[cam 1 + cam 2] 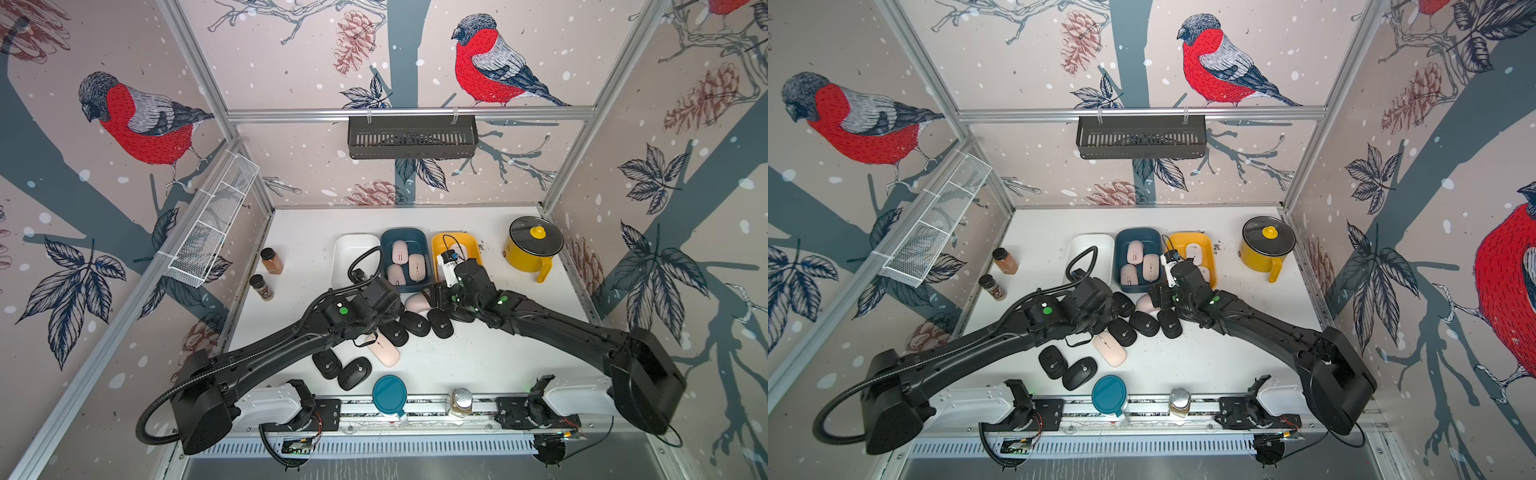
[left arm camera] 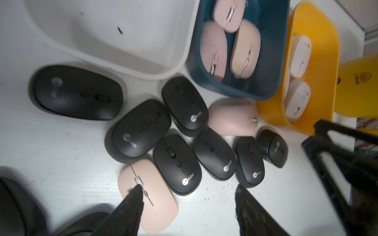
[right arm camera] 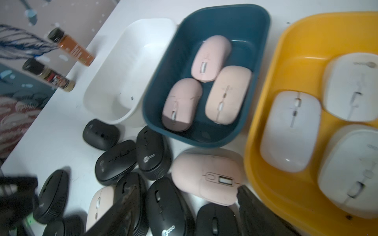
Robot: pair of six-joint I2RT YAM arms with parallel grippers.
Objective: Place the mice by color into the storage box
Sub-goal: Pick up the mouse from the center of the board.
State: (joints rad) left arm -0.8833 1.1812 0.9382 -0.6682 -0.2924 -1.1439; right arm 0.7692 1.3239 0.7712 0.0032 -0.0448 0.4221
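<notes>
Three pink mice (image 3: 227,94) in blue bin (image 3: 184,137); black mice (image 2: 180,106) clustered outside.

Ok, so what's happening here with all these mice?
Two robot arms are sorting mice by color into bins. Three pink mice sit in the blue bin, white mice are in the yellow bin, and the white bin is empty. The black mice and two more pink ones lie on the table. Both grippers are open and hold nothing. The left gripper hovers over one loose pink mouse, and the right gripper is beside the other.
</notes>
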